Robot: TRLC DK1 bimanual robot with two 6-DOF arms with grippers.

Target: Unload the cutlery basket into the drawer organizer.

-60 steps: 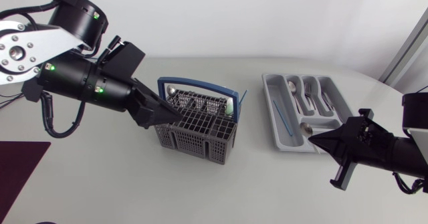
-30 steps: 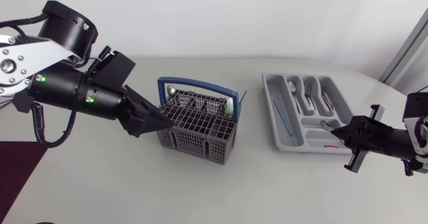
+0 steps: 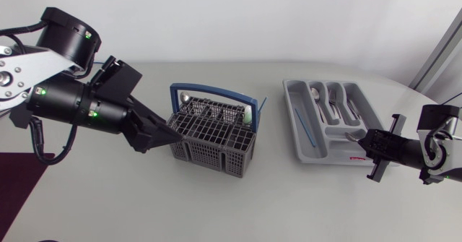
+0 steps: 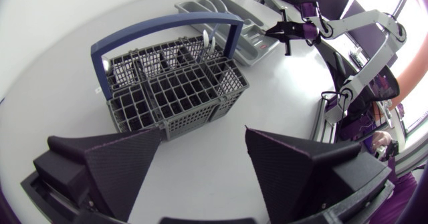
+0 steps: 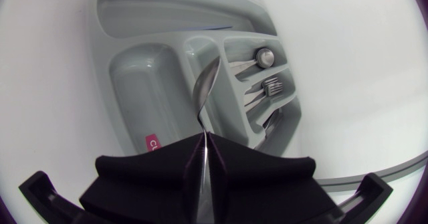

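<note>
The spoon (image 5: 207, 83) is plain polished silver, with a slim handle and a narrow oval bowl. The right gripper (image 5: 202, 137) is clamped on the handle, both fingers pressing it from either side. The bowl sticks out ahead of the fingertips, over the drawer organizer (image 3: 299, 123). It hangs above the organizer's narrow cross compartment, close to the wall that divides this from the short slots. Whether it touches the plastic I cannot tell.

The organizer is a light grey moulded tray. Its wide compartment carries a small red label (image 5: 154, 144). Three short slots hold silver cutlery (image 3: 333, 103), spoons and forks as far as can be made out. One long slot down the side holds a thin blue stick (image 3: 306, 130).

The cutlery basket (image 3: 213, 137) stands well apart from the organizer, on the left arm's side. It is a grey plastic grid box, split into cells, with a dark blue arched handle (image 3: 211, 90). A few pieces rise from the cells on its organizer side.

The left gripper (image 4: 204, 134) is at the far side of the basket from the organizer. Its fingers are spread wide, nothing is between them, and the basket is just ahead of the tips.
</note>
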